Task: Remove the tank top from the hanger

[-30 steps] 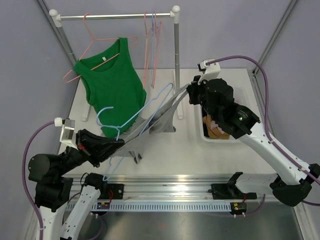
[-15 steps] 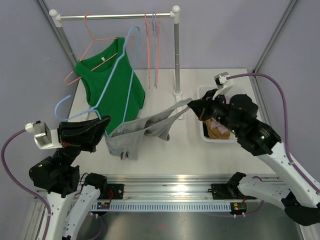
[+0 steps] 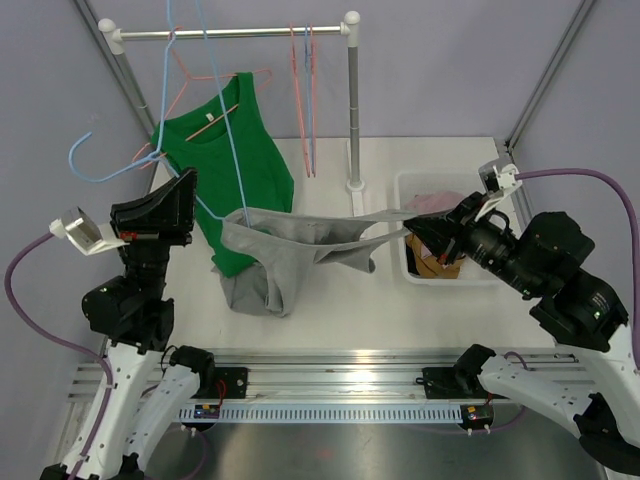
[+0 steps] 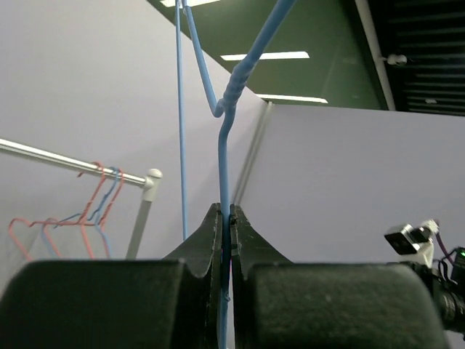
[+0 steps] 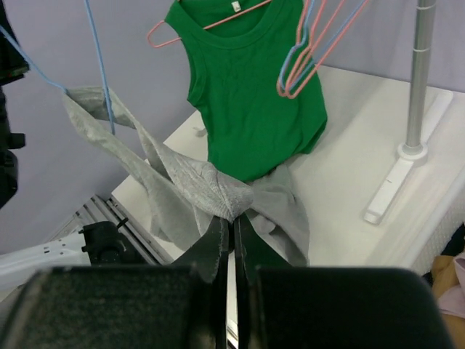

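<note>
Over the white table, in front of the clothes rack and the green tank top, stretching the gray tank top out in the air between both arms. Hanging it by one strap from the blue hanger. Holding that hanger up high with the left gripper, squeezing both fingers shut on the wire. Pinching the right end of the gray cloth with the right gripper, closing both fingers tight on a bunch of it, near the white bin. Likely working on the last bit: getting that one strap off the wire. Next, probably needing more pull to the right, or a tipped hanger, for sliding the strap off the wire end.
</note>
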`<state>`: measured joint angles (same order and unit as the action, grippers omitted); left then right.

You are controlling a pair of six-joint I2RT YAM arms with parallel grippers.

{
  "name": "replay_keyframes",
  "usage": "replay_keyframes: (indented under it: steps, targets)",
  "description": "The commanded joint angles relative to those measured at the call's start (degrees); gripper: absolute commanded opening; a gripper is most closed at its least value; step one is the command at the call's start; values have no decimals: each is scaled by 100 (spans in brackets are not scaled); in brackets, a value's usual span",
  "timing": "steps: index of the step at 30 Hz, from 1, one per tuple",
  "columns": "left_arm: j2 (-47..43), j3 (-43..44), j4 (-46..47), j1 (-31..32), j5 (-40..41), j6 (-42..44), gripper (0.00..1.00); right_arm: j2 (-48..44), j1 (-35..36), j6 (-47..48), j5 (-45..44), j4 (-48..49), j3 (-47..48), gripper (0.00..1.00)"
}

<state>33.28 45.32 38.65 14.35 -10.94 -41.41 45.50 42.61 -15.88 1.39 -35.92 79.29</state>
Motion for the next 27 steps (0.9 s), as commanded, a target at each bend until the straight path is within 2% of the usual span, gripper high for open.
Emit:
replay_keyframes:
  steps: [1,2,5,6,8,10,12,13,15,16,17,19,20,23,25,27]
  targets:
    - [-444,-538,229,6,1258,186,0,12,-42,112,474,180,-122,0]
    - [-471,-742,813,6,1348,116,0,90,-42,59,1112,313,-254,0]
    - [-252,-1166,1748,6,1236,-253,0,284,-51,-81,1767,858,-852,0]
    - [-130,-1079,1725,6,1130,-289,0,319,-51,-126,1690,920,-967,0]
    - [273,-738,1838,6,273,-333,0,346,-51,-196,1444,1139,-1266,0]
    - [494,-534,1917,6,-161,-438,0,398,-42,-223,1391,1114,-1319,0]
    - [679,-384,1953,24,-653,-369,0,443,-42,-188,526,782,-1171,0]
    - [637,-366,1822,24,-638,-290,0,417,-42,-161,111,597,-1092,0]
    - [375,-322,981,42,-410,60,0,320,-42,-56,-24,446,-977,0]
    - [268,-287,577,50,-35,211,0,259,-51,-47,19,315,-846,0]
    - [137,-217,-358,50,152,343,0,223,-42,-38,80,262,-792,0]
    - [-58,142,-1443,50,494,747,0,223,-42,-56,412,148,-617,0]
    - [-84,274,-2458,50,566,835,0,258,-51,-90,554,138,-590,0]
    - [-67,574,-3842,50,619,1152,0,503,-42,-353,1020,357,-800,0]
    - [-76,531,-4424,50,724,1266,0,818,63,-564,1179,813,-1247,0]
    - [-23,557,-4743,50,812,1389,0,1065,499,-644,856,1216,-1642,0]
